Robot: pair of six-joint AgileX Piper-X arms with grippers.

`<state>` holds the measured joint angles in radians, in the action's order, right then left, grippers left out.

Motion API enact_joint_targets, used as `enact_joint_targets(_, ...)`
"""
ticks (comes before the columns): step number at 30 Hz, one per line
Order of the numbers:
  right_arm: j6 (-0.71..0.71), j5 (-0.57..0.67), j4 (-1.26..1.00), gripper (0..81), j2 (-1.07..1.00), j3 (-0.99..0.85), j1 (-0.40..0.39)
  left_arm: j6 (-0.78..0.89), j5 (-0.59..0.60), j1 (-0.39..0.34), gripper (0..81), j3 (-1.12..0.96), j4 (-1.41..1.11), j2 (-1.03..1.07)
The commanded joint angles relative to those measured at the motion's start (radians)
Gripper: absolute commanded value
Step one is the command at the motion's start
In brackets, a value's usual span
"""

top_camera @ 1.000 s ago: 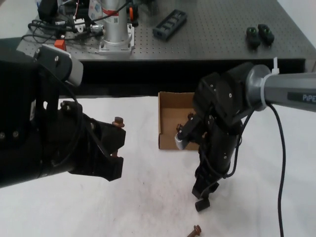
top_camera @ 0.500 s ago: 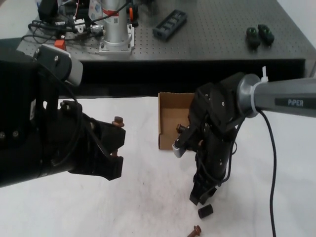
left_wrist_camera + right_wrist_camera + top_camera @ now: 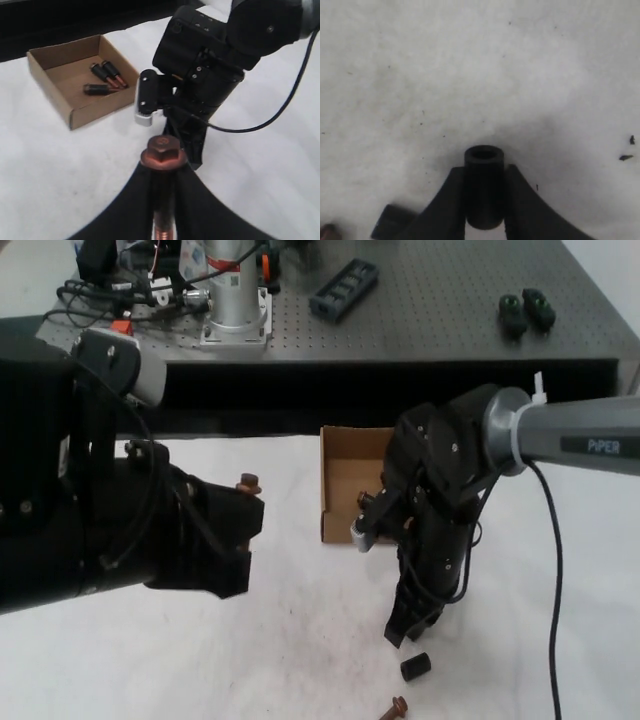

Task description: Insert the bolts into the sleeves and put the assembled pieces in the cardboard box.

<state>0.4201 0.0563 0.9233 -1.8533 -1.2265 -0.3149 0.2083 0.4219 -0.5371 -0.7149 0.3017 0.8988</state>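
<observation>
The left wrist view gives the clearest look at the left end effector [image 3: 163, 167]. Its two fingers are closed on a copper-coloured bolt [image 3: 163, 150], with the hex head standing out past the fingertips and the shank running back between them. In the high view just the bolt's head pokes up above the dark bulk of the left arm, well to the left of the cardboard box [image 3: 100, 106]. The left wrist view also looks down into the box, which sits on the white worktop [image 3: 300, 640], and shows three assembled pieces [image 3: 97, 89] lying on its floor. In the high view the right arm covers much of the box's inside. The right end effector [image 3: 485, 172] points down at the worktop in front of the box, and from the high view the arm's own body hides what sits between its fingers. The right wrist view settles it: the fingers clamp a black sleeve [image 3: 484, 192], its open end standing out past the fingertips, though whether it touches the worktop I cannot tell. A second sleeve [image 3: 415, 667] lies on the worktop just beside the right end effector's tip, and a loose bolt [image 3: 397, 706] lies near it, at the high view's lower edge. The right wrist view catches the second sleeve at its margin.
</observation>
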Motion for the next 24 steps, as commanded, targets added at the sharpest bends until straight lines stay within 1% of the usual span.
enact_joint_targets(1, -0.008, 0.076, 0.002, 2.1, 0.089, -0.009, 0.010, 0.031, 0.036, 0.002, 0.7, -0.002, -0.060, 0.004)
enact_joint_targets(4, -0.049, 0.232, -0.004, 2.1, 0.230, 0.017, 0.013, 0.166, 0.098, 0.002, 0.7, 0.030, -0.258, 0.048)
enact_joint_targets(5, -0.075, 0.308, -0.020, 2.1, 0.287, 0.042, 0.013, 0.226, 0.117, 0.002, 0.7, 0.041, -0.331, 0.072)
enact_joint_targets(7, -0.152, 0.439, -0.089, 2.1, 0.410, 0.121, 0.004, 0.327, 0.169, 0.002, 0.7, 0.045, -0.456, 0.122)
enact_joint_targets(9, -0.253, 0.511, -0.190, 2.1, 0.539, 0.223, -0.016, 0.415, 0.214, 0.002, 0.7, 0.045, -0.577, 0.170)
enact_joint_targets(11, -0.327, 0.517, -0.299, 2.1, 0.651, 0.318, -0.041, 0.470, 0.216, 0.002, 0.7, 0.045, -0.660, 0.205)
enact_joint_targets(13, -0.430, 0.533, -0.440, 2.1, 0.752, 0.412, -0.071, 0.515, 0.218, 0.002, 0.7, 0.045, -0.722, 0.235)
enact_joint_targets(15, -0.522, 0.563, -0.574, 2.1, 0.812, 0.481, -0.100, 0.547, 0.248, 0.002, 0.7, 0.045, -0.773, 0.260)
enact_joint_targets(17, -0.598, 0.568, -0.691, 2.1, 0.845, 0.534, -0.120, 0.573, 0.280, 0.002, 0.7, 0.045, -0.810, 0.280)
enact_joint_targets(20, -0.645, 0.563, -0.772, 2.1, 0.849, 0.564, -0.130, 0.583, 0.306, 0.002, 0.7, 0.045, -0.829, 0.298)
enact_joint_targets(24, -0.645, 0.527, -0.790, 2.1, 0.845, 0.561, -0.130, 0.581, 0.308, 0.002, 0.7, 0.045, -0.827, 0.301)
